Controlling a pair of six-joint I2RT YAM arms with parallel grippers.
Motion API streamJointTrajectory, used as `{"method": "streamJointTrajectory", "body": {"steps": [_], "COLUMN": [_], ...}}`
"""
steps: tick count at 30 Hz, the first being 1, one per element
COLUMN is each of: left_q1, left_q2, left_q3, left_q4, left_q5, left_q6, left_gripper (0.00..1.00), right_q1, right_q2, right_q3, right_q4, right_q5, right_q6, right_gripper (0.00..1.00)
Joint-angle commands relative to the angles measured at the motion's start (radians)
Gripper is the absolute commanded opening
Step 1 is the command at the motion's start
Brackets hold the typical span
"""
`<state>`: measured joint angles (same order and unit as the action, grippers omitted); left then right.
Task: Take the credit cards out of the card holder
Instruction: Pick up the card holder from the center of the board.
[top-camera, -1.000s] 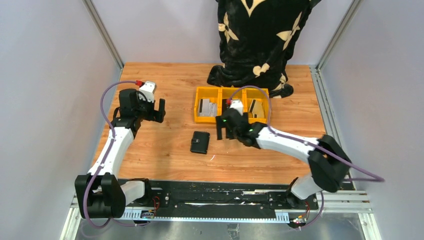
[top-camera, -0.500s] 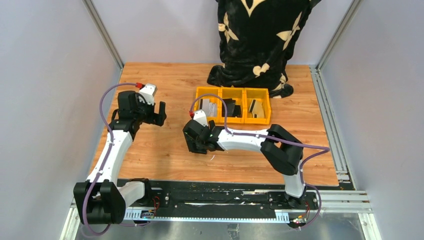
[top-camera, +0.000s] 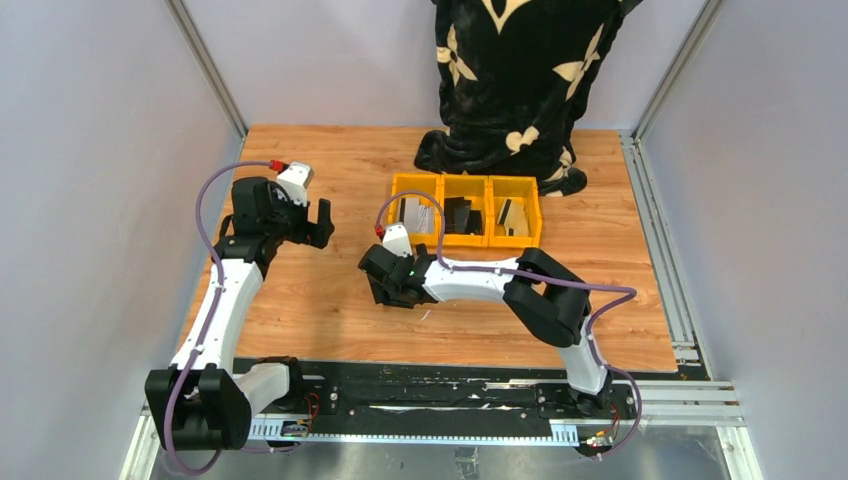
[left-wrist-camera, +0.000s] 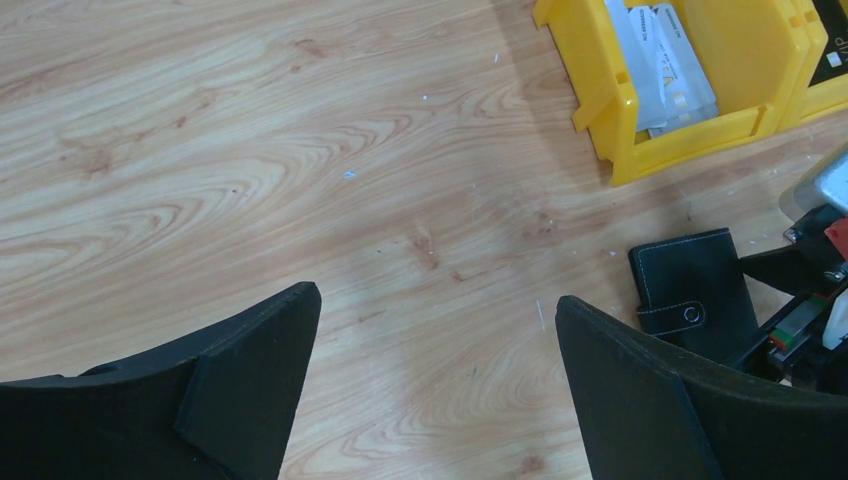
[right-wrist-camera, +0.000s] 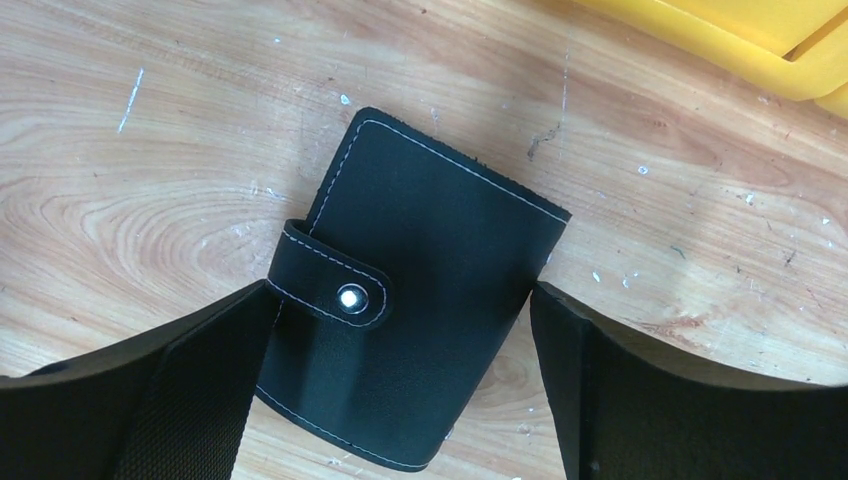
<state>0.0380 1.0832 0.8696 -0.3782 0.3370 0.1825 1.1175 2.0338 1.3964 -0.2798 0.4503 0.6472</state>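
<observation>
The card holder (right-wrist-camera: 420, 270) is a black folding wallet lying flat on the wooden table, its snap tab (right-wrist-camera: 340, 292) fastened. My right gripper (right-wrist-camera: 400, 300) hovers open right over it, one finger at each side edge, neither clearly pressing. In the top view the right gripper (top-camera: 392, 283) covers most of the holder. The credit cards inside it are hidden. My left gripper (left-wrist-camera: 435, 298) is open and empty over bare wood; the card holder (left-wrist-camera: 690, 285) lies to its right. From above, the left gripper (top-camera: 312, 222) sits well to the left.
A yellow three-compartment bin (top-camera: 414, 240) stands just behind the holder, with pale cards (left-wrist-camera: 665, 65) in its left and right compartments and dark items in the middle one. A black patterned cloth (top-camera: 515, 80) hangs at the back. Metal frame rails border the table.
My right arm swung left from in front of the bins and came down over the card holder, which has stayed put. The left arm barely moved.
</observation>
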Motion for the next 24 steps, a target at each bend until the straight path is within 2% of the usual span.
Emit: {"method": "streamJointTrajectory", "body": {"steps": [1,4,8,15,24], "left_q1": [0.007,0.008,0.007,0.008,0.008], "left_q2": [-0.004,-0.007,-0.021,-0.055,-0.068], "left_q3": [0.021,0.026,0.038,0.037,0.024], "left_q4": [-0.012,-0.026,-0.068,-0.104,-0.116], "left_q5": [0.015,0.019,0.036,0.073,0.222], "left_q6": [-0.011,-0.021,-0.026,-0.05,-0.154], "left_gripper": [1.0,1.0,1.0,1.0,1.0], "right_q1": [0.015,0.014,0.014,0.016,0.02], "right_q2": [-0.021,-0.062,-0.111,-0.153,-0.299], "right_q3": [-0.068,-0.129,-0.225,-0.269,-0.27], "right_q4": [-0.032,-0.003,0.062,0.128,0.215], "right_q5": [-0.006,-0.028,-0.06,-0.077,-0.145], "right_q6": [0.003,-0.02,-0.036,-0.132,-0.28], "right_gripper": [0.99,0.94,0.82,0.64,0.59]}}
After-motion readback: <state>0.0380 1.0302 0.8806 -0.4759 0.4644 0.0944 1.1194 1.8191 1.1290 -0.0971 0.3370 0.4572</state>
